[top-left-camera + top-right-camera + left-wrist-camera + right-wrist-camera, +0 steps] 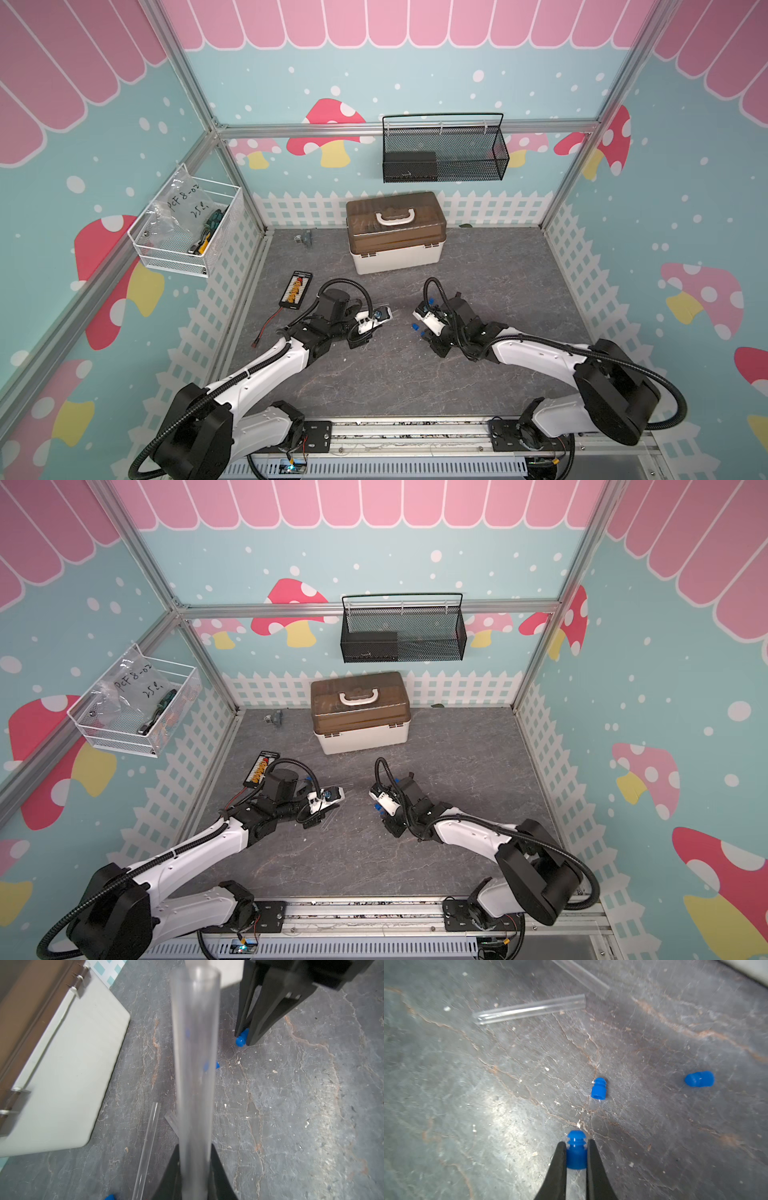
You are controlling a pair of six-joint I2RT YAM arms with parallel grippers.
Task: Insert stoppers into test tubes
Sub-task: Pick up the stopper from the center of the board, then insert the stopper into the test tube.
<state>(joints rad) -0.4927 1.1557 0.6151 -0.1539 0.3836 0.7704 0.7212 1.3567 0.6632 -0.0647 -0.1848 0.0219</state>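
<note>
Two grips show. In the right wrist view, at the bottom centre of the frame, the right gripper (pixel 576 1144) pinches a blue stopper (pixel 576 1155) between its black fingers, the ribbed end poking past the tips. A second stopper (pixel 599 1088) lies on its side just above and right of the tips, and a third stopper (pixel 699 1079) lies near the right edge. Two loose tubes (pixel 529 1009) (pixel 583 976) rest in the upper part of the frame, well apart from the tips.

In the left wrist view the left gripper (pixel 195 1148), at the bottom centre, is clamped on a clear test tube (pixel 195 1043) that runs up the middle of the frame, open mouth at the top. The right gripper stands at the upper right there.

The tabletop (pixel 498 291) is grey and veined like stone, dusted with pale crumbs. In both top views a cream toolbox (pixel 397 249) with a brown lid sits above the arms, and a black connector board (pixel 296 289) lies at centre left. The teal mushroom-print walls carry a black mesh basket (pixel 444 149) and a white wire basket (pixel 187 245).
</note>
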